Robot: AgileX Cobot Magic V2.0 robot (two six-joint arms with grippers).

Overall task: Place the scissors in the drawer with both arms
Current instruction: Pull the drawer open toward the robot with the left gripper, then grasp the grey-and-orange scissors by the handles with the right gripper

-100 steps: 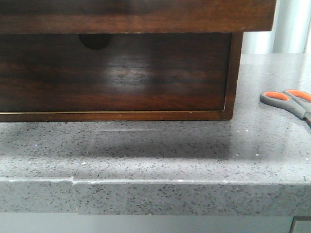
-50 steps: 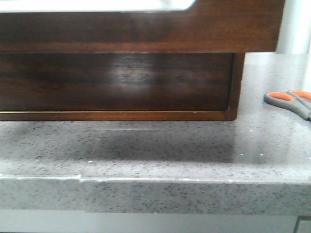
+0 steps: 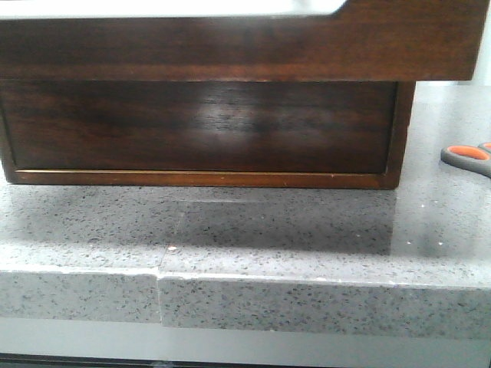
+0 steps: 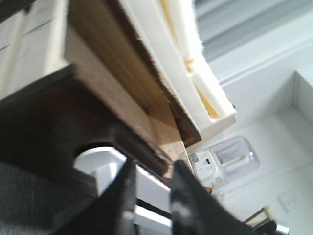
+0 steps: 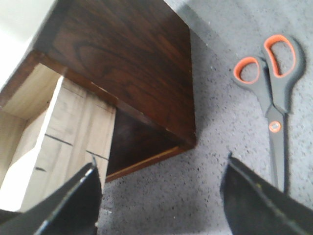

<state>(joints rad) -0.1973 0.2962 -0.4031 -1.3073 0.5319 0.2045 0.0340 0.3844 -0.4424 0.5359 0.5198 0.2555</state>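
Observation:
The scissors (image 3: 466, 157), with grey handles and orange-lined loops, lie flat on the grey counter to the right of the wooden case; the right wrist view (image 5: 274, 88) shows them whole. The drawer (image 3: 230, 50) is pulled out of the case toward the camera as a wide dark band. In the left wrist view my left gripper (image 4: 156, 196) is shut on the top edge of the drawer front (image 4: 49, 127), beside its half-round notch. My right gripper (image 5: 159, 196) is open and empty above the counter, between the case and the scissors. Neither gripper shows in the front view.
The dark wooden case (image 3: 395, 130) stands on the speckled grey counter (image 3: 268, 230), with a glossy lower panel (image 3: 199, 126) under the open drawer. The counter's front edge (image 3: 307, 295) is near the camera. The drawer's pale wooden side (image 5: 73, 127) sticks out of the case.
The drawer front has come toward the camera, grown larger and now hides the lower panel's notch. The case and scissors sit further right in the front view.

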